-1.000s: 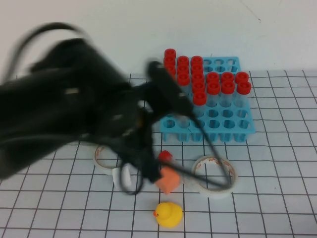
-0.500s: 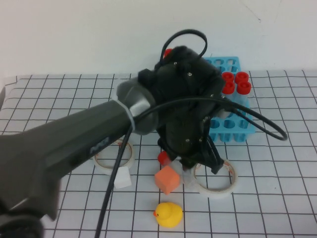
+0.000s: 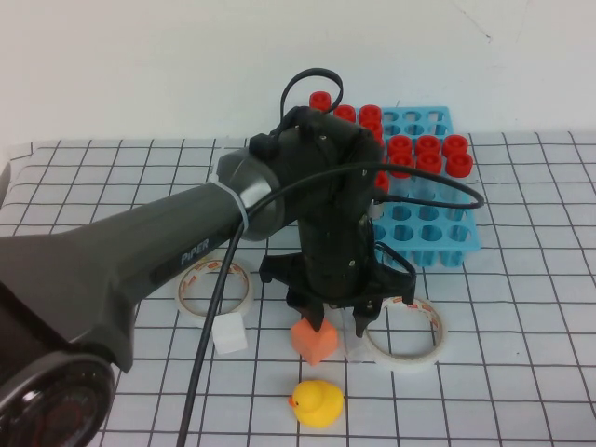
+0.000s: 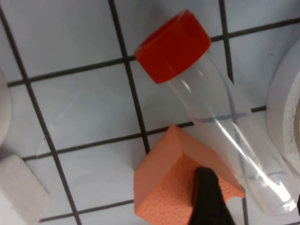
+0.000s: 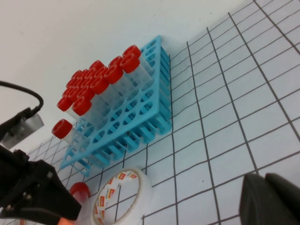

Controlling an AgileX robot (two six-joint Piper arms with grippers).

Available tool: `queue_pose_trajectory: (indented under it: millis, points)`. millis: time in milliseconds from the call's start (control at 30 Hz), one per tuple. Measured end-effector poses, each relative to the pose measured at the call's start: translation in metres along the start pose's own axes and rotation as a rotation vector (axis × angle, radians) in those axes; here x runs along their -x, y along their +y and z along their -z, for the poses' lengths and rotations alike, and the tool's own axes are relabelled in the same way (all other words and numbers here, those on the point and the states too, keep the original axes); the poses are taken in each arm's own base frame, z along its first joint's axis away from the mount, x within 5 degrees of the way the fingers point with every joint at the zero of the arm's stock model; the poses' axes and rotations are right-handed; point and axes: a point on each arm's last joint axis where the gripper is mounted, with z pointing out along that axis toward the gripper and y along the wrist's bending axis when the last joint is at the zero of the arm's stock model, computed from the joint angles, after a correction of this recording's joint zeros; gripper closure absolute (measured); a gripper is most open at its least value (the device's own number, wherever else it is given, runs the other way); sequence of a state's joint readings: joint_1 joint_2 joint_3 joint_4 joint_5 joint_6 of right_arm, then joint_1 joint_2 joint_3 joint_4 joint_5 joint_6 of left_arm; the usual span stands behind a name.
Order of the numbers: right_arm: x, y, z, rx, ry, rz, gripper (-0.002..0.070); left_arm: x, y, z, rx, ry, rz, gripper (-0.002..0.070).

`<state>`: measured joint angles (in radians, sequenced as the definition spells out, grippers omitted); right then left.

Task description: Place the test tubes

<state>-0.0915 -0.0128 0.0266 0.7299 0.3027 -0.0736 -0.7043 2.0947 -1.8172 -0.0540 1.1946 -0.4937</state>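
Note:
A clear test tube with a red cap (image 4: 173,47) lies on the gridded table between an orange cube (image 4: 168,192) and a tape ring (image 4: 290,108). My left gripper (image 3: 337,326) points straight down over it, open. One fingertip (image 4: 208,197) rests over the cube and the other stands at the tube's far side, so the tube's lower body lies between the jaws, ungripped. The blue rack (image 3: 438,242) behind holds several red-capped tubes (image 3: 414,154). In the right wrist view my right gripper (image 5: 269,199) is shut and empty, hovering over bare grid to the right of the rack (image 5: 140,117).
A yellow duck (image 3: 317,402) sits in front of the orange cube (image 3: 315,343). A white cube (image 3: 229,337) and a second tape ring (image 3: 191,303) lie to the left. The nearer tape ring (image 3: 428,340) touches the tube's right side.
My left arm swung in from the left and came down over the lying tube. Its jaws went from shut to wide open. The right gripper stayed still.

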Motion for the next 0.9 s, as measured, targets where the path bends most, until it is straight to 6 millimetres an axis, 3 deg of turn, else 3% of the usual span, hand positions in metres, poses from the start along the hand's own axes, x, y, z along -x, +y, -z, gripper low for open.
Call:
queue_pose_trajectory:
  millis: [200, 400, 533, 900]
  points:
    - [0.000, 0.000, 0.000, 0.000, 0.000, 0.002, 0.0678, 0.001, 0.000, 0.000, 0.007, -0.009, 0.034, 0.0299]
    - [0.000, 0.000, 0.000, 0.000, 0.000, 0.004, 0.0678, 0.012, 0.001, 0.012, 0.044, -0.094, 0.032, 0.0299]
    - [0.000, 0.000, 0.000, 0.000, 0.000, 0.004, 0.0678, 0.017, -0.005, 0.018, -0.019, -0.130, 0.051, 0.0298]
    - [0.000, 0.000, 0.000, 0.000, 0.000, 0.006, 0.0678, 0.014, -0.010, 0.017, -0.065, -0.091, 0.073, 0.0298]
